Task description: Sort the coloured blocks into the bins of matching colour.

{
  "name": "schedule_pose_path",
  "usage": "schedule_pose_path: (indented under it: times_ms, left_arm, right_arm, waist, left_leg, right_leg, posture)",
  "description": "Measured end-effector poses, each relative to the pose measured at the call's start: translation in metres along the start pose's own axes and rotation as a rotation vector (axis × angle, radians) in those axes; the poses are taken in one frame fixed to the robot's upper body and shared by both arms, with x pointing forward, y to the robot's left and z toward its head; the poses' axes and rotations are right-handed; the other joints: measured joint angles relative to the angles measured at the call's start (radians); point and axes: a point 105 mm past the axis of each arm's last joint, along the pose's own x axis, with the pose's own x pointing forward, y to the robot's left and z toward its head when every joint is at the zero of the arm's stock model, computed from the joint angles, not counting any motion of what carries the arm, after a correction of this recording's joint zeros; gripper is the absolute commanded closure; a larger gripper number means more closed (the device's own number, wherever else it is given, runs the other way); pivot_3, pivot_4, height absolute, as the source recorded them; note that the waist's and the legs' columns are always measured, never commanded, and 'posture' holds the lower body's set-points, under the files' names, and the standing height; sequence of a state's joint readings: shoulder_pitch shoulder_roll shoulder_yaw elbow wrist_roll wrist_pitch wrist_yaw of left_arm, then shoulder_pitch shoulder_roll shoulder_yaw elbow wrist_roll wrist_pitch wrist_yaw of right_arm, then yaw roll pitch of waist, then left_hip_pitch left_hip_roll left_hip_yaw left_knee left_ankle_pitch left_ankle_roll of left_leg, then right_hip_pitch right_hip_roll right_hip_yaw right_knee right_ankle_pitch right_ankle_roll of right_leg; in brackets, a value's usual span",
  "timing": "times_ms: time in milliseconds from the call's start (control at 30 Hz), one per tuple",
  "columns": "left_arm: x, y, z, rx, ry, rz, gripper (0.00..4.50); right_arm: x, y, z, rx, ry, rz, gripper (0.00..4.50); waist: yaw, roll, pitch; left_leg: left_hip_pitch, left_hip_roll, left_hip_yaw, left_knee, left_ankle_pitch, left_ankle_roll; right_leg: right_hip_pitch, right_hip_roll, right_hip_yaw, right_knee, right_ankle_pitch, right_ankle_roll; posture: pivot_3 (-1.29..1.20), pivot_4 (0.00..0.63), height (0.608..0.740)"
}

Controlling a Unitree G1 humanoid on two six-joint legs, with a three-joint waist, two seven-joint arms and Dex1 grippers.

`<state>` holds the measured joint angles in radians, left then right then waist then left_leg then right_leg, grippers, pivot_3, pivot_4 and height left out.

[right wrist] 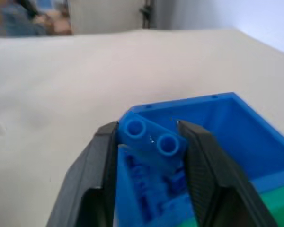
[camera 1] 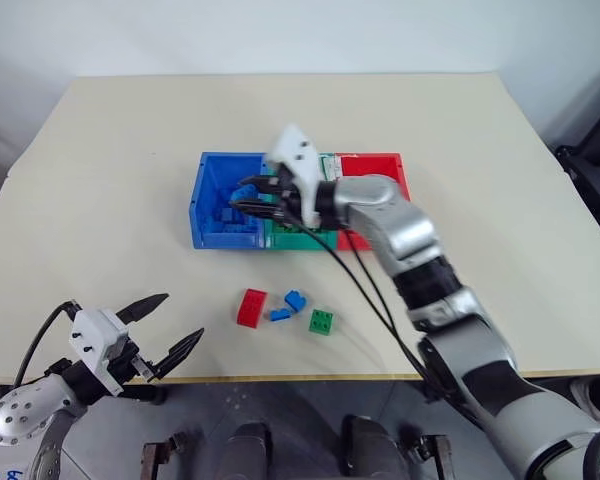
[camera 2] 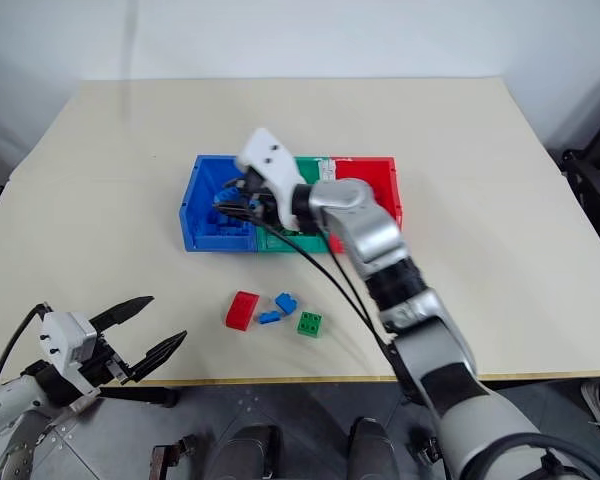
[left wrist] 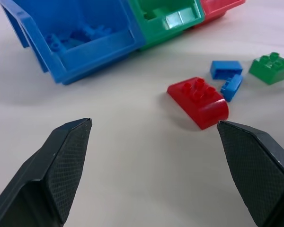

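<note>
Pinching a studded blue plastic brick (right wrist: 150, 138) over the blue bin (camera 1: 208, 190), we held our right gripper (right wrist: 149, 142); our left gripper (camera 1: 163, 326), textured pads spread, hung off the table's (camera 1: 100, 180) near edge.

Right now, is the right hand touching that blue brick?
Touching. The right wrist view shows the right hand with both fingers pressed against the blue brick, above the blue bin.

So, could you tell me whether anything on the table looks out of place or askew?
Nothing looks spilled or damaged. Four loose blocks lie unsorted near the bins: a red block, two blue blocks, one tipped on edge, and a green block.
</note>
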<state>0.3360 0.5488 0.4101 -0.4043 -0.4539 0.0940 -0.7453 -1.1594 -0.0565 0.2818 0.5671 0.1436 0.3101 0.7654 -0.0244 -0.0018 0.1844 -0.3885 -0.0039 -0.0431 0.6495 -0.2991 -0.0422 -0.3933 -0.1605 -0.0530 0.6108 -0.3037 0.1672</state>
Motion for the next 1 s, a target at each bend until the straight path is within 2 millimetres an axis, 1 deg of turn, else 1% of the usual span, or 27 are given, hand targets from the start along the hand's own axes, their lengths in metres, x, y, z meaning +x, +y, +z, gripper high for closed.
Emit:
schedule_pose_path:
  times_ms: [33, 67, 133, 167, 200, 267, 300, 367, 400, 467, 500, 567, 633, 667, 700, 733, 767, 800, 833, 867, 900, 933, 1000]
  left_arm:
    - [0.001, 0.0, 0.002, 0.007, -0.006, 0.002, 0.0]
    - [0.002, 0.0, 0.004, 0.016, -0.013, 0.003, 0.0]
    - [0.003, 0.001, 0.006, 0.024, -0.021, 0.007, 0.0]
    - [0.004, 0.001, 0.007, 0.025, -0.022, 0.008, 0.0]
    - [0.005, 0.001, 0.007, 0.025, -0.023, 0.008, 0.0]
    - [0.009, -0.002, 0.008, 0.025, -0.028, -0.011, 0.0]
    - [0.011, -0.003, 0.008, 0.026, -0.031, -0.018, 0.0]
    - [0.017, -0.005, 0.013, 0.036, -0.044, -0.042, 0.0]
    - [0.021, -0.006, 0.015, 0.042, -0.049, -0.065, 0.0]
    - [0.027, -0.008, 0.019, 0.049, -0.062, -0.092, 0.0]
    - [0.032, -0.01, 0.021, 0.055, -0.068, -0.12, 0.0]
    - [0.041, -0.013, 0.027, 0.07, -0.087, -0.166, 0.0]
    - [0.054, -0.02, 0.034, 0.09, -0.105, -0.246, 0.0]
    - [0.058, -0.022, 0.034, 0.097, -0.106, -0.271, 0.0]
    - [0.065, -0.024, 0.034, 0.105, -0.108, -0.304, 0.0]
    - [0.066, -0.023, 0.035, 0.106, -0.108, -0.308, 0.0]
    - [0.066, -0.021, 0.03, 0.097, -0.093, -0.31, 0.0]
    - [0.076, -0.028, 0.033, 0.101, -0.108, -0.371, 0.0]
    - [0.084, -0.035, 0.039, 0.123, -0.128, -0.458, 0.0]
    - [0.084, -0.035, 0.034, 0.112, -0.107, -0.483, 0.0]
    - [0.086, -0.036, 0.026, 0.088, -0.082, -0.515, 0.0]
    - [0.089, -0.038, 0.022, 0.074, -0.07, -0.547, 0.0]
    - [0.096, -0.042, 0.021, 0.085, -0.073, -0.601, 0.0]
  right_arm:
    - [0.003, -0.001, 0.0, -0.001, 0.0, -0.003, 2.25]
    - [0.006, -0.003, -0.001, 0.004, -0.001, -0.009, 2.05]
    - [0.008, -0.006, -0.005, 0.022, 0.004, -0.014, 1.39]
    - [0.008, -0.007, -0.009, 0.028, 0.008, -0.019, 0.99]
    - [0.007, -0.008, -0.011, 0.028, 0.013, -0.023, 0.76]
    - [0.004, -0.012, -0.013, 0.01, 0.017, -0.026, 0.07]
    - [0.002, -0.013, -0.013, 0.006, 0.015, -0.025, 0.03]
    - [-0.01, -0.018, -0.012, -0.017, -0.006, -0.025, 0.03]
    - [-0.023, -0.021, -0.015, -0.036, -0.015, -0.021, 0.03]
    - [-0.043, -0.022, -0.023, -0.048, -0.02, -0.009, 0.03]
    - [-0.057, -0.02, -0.031, -0.046, -0.023, 0.002, 0.03]
    - [-0.082, -0.015, -0.038, -0.043, -0.038, 0.026, 0.03]
    - [-0.123, -0.008, -0.052, -0.027, -0.037, 0.036, 0.03]
    - [-0.137, -0.007, -0.058, -0.025, -0.023, 0.023, 0.03]
    - [-0.162, -0.005, -0.069, -0.009, 0.013, -0.004, 0.03]
    - [-0.168, -0.005, -0.072, -0.004, 0.026, -0.011, 0.03]
    - [-0.183, -0.007, -0.08, 0.025, 0.055, -0.04, 0.03]
    - [-0.199, -0.002, -0.08, 0.005, 0.064, -0.045, 0.03]
    - [-0.238, 0.021, -0.099, 0.021, 0.145, -0.002, 0.03]
    - [-0.256, 0.029, -0.111, 0.061, 0.185, -0.002, 0.03]
    - [-0.271, 0.036, -0.119, 0.088, 0.21, -0.007, 0.03]
    - [-0.281, 0.042, -0.123, 0.101, 0.236, -0.005, 0.03]
    - [-0.29, 0.049, -0.125, 0.094, 0.267, 0.006, 0.03]
  waist:
    - [-0.002, 0.0, 0.0]
    - [-0.004, 0.0, 0.0]
    - [-0.008, 0.0, 0.0]
    - [-0.01, 0.0, 0.0]
    - [-0.011, 0.0, 0.0]
    - [-0.011, 0.0, 0.0]
    - [-0.011, 0.0, 0.0]
    - [-0.006, 0.0, 0.0]
    - [-0.001, 0.0, 0.0]
    - [-0.001, -0.001, 0.0]
    - [-0.003, -0.001, 0.0]
    - [-0.002, -0.001, 0.0]
    - [0.002, -0.001, 0.0]
    - [0.003, -0.001, 0.0]
    - [0.008, -0.001, 0.0]
    - [0.009, -0.001, 0.0]
    - [-0.005, -0.001, 0.0]
    - [-0.012, 0.0, 0.0]
    - [0.023, 0.0, 0.0]
    - [0.03, 0.0, 0.0]
    - [0.032, 0.0, 0.0]
    - [0.033, 0.0, 0.0]
    - [0.026, -0.001, 0.001]
  left_leg:
    - [0.0, 0.0, 0.0, 0.0, 0.0, 0.0]
    - [0.0, 0.0, 0.0, 0.0, 0.0, 0.0]
    - [0.0, 0.0, 0.001, -0.001, 0.0, 0.0]
    - [0.0, 0.0, 0.001, -0.001, 0.0, 0.0]
    - [0.0, 0.0, 0.001, -0.001, 0.0, 0.0]
    - [0.0, 0.0, 0.002, -0.001, 0.0, 0.0]
    - [0.0, 0.0, 0.002, -0.001, 0.0, 0.0]
    - [0.0, 0.0, 0.002, -0.001, 0.0, 0.0]
    - [0.0, 0.0, 0.001, -0.001, 0.0, 0.001]
    - [0.0, 0.0, 0.002, 0.0, -0.001, 0.001]
    - [0.0, 0.0, 0.002, 0.0, -0.001, 0.001]
    - [0.0, 0.0, 0.002, 0.0, -0.001, 0.001]
    - [0.0, 0.0, 0.002, 0.0, -0.001, 0.001]
    - [0.0, 0.0, 0.003, 0.0, -0.001, 0.002]
    - [0.0, -0.001, 0.003, 0.0, -0.001, 0.002]
    - [0.0, 0.0, 0.003, 0.0, -0.001, 0.002]
    - [0.002, 0.0, 0.007, 0.0, -0.001, 0.002]
    - [0.005, 0.001, 0.008, -0.001, -0.001, 0.002]
    - [0.004, 0.003, 0.008, -0.002, -0.001, 0.002]
    - [0.004, 0.003, 0.009, 0.0, -0.001, 0.002]
    - [0.003, 0.002, 0.013, 0.001, -0.002, 0.004]
    - [0.003, 0.001, 0.014, 0.002, -0.003, 0.004]
    - [0.003, 0.001, 0.016, 0.005, -0.003, 0.005]
  right_leg:
    - [0.0, 0.0, 0.0, 0.0, 0.0, 0.0]
    - [0.0, 0.0, 0.0, 0.0, 0.0, 0.0]
    - [-0.001, 0.0, 0.0, 0.0, 0.0, 0.0]
    - [-0.001, 0.0, 0.0, 0.0, 0.0, 0.0]
    - [-0.001, 0.0, 0.0, 0.0, 0.0, 0.0]
    - [-0.002, 0.0, 0.0, 0.0, 0.0, 0.0]
    - [-0.002, 0.0, 0.0, 0.001, 0.0, 0.0]
    - [-0.002, 0.0, 0.0, 0.001, 0.0, 0.0]
    - [-0.001, 0.0, 0.0, 0.0, 0.0, 0.0]
    - [-0.001, 0.0, 0.0, 0.0, 0.0, 0.0]
    - [-0.001, 0.0, 0.0, 0.0, 0.0, 0.0]
    - [-0.001, 0.0, 0.0, 0.0, 0.0, 0.0]
    - [0.0, 0.0, 0.0, -0.001, 0.0, 0.0]
    - [0.0, -0.001, 0.0, -0.001, 0.0, 0.0]
    - [0.0, -0.001, 0.0, -0.001, 0.0, 0.0]
    - [0.0, -0.001, 0.0, -0.001, 0.0, 0.0]
    - [0.0, -0.001, 0.002, -0.001, 0.0, 0.0]
    - [0.0, -0.001, 0.003, 0.0, 0.0, 0.0]
    - [0.002, 0.0, -0.001, -0.001, 0.0, 0.0]
    - [0.002, 0.0, -0.001, -0.002, 0.0, 0.0]
    - [0.002, -0.001, 0.002, -0.003, 0.001, 0.002]
    - [0.002, -0.002, 0.003, -0.004, 0.002, 0.003]
    - [0.002, -0.002, 0.004, -0.004, 0.004, 0.004]
  posture:
    - [0.0, 0.15, 0.74]
    - [0.0, 0.15, 0.74]
    - [0.0, 0.15, 0.74]
    - [0.0, 0.15, 0.74]
    - [0.0, 0.15, 0.74]
    - [0.0, 0.15, 0.74]
    - [0.0, 0.15, 0.74]
    - [0.0, 0.15, 0.74]
    - [0.0, 0.15, 0.74]
    - [0.0, 0.15, 0.74]
    - [0.0, 0.15, 0.74]
    - [0.0, 0.15, 0.74]
    - [0.0, 0.15, 0.74]
    - [0.0, 0.15, 0.74]
    - [0.0, 0.15, 0.74]
    - [0.0, 0.15, 0.74]
    - [0.0, 0.15, 0.74]
    - [0.0, 0.15, 0.74]
    - [0.0, 0.15, 0.74]
    - [0.0, 0.15, 0.74]
    - [0.0, 0.15, 0.74]
    - [0.0, 0.15, 0.74]
    - [0.0, 0.15, 0.74]
